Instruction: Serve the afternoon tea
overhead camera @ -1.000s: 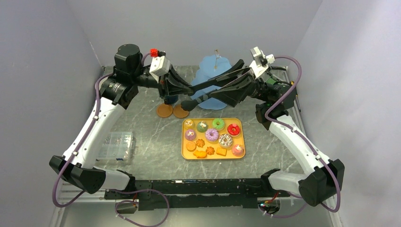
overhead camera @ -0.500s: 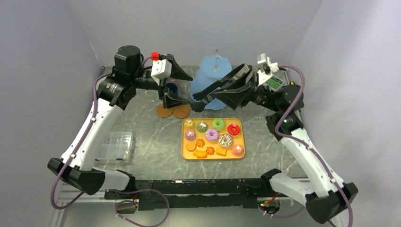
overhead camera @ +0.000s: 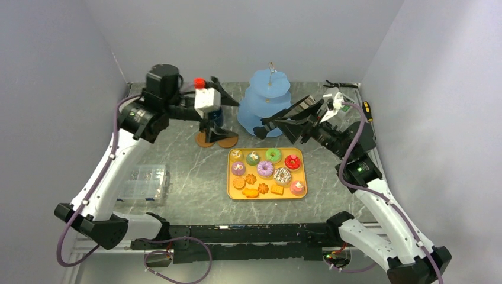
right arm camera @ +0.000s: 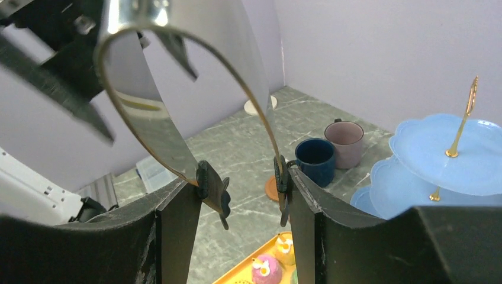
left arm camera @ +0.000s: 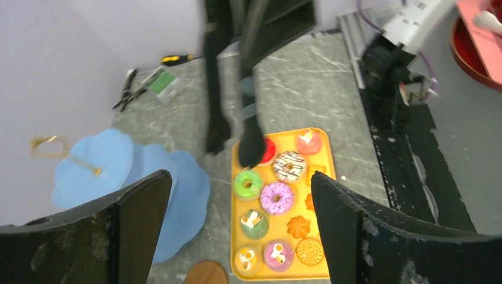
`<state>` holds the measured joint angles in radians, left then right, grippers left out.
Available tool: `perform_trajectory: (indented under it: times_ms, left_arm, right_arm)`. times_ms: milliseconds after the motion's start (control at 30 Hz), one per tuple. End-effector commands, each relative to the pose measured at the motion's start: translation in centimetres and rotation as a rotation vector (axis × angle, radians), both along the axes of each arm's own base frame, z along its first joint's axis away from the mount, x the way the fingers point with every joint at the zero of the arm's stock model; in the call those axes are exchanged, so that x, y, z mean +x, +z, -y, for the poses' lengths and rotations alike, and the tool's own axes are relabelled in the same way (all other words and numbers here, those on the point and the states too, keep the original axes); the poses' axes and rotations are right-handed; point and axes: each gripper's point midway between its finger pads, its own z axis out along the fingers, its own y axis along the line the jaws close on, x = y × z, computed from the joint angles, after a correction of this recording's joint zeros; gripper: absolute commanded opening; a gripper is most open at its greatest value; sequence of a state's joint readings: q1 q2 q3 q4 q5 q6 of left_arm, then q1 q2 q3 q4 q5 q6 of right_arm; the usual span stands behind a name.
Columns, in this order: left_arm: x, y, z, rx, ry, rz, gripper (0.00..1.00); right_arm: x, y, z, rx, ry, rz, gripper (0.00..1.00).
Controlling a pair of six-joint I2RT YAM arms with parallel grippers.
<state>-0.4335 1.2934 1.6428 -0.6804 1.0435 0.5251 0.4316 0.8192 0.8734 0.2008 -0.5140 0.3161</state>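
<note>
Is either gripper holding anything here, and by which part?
The right gripper pinches the metal tongs with black tips across both arms, partway along. The left gripper is open and empty.

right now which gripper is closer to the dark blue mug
Left. The left gripper hangs open high above the table, on the dark-blue mug's side. The right gripper, shut on the tongs, is farther to the right, by the blue stand.
</note>
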Motion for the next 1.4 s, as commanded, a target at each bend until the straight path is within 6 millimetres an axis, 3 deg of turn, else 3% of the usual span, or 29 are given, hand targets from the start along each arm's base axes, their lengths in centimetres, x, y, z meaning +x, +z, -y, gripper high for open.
perform_trajectory:
  times_ms: [0, 133, 333, 533, 800, 1033, 1233, 1367]
  left_arm:
    - [-2.9, -1.7, 3.4, 0.080, -0.129, 0.169, 0.93]
    - [-2.7, 0.3, 4.7, 0.065, -0.146, 0.294, 0.93]
    - [-3.2, 2.4, 5.7, 0.052, -0.214, 0.287, 0.93]
    - [-3.6, 1.3, 7.7, 0.065, -0.230, 0.316, 0.93]
    - [-3.7, 1.4, 9.6, 0.065, -0.228, 0.364, 0.93]
    - [-4.8, 0.7, 9.5, 0.082, -0.262, 0.378, 0.93]
    - [-5.6, 2.9, 8.6, 0.039, -0.229, 0.371, 0.93]
    - [-5.1, 4.8, 8.2, -0.036, -0.137, 0.389, 0.90]
  right_arm:
    - [0.6, 3.0, -0.2, 0.066, -0.002, 0.076, 0.56]
    - [0.3, 3.6, -1.5, 0.061, 0.080, 0.082, 0.56]
    - [0.4, 2.8, -2.3, 0.019, 0.125, 0.069, 0.56]
    - [0.6, 2.7, -2.8, 0.012, 0.133, 0.074, 0.56]
    - [1.1, 2.3, -3.3, -0.024, 0.124, 0.069, 0.56]
    - [1.3, 2.0, -3.3, -0.041, 0.106, 0.072, 0.56]
    - [1.4, 1.7, -2.8, -0.061, 0.074, 0.080, 0.56]
    - [1.4, 1.7, -2.7, -0.066, 0.066, 0.082, 0.56]
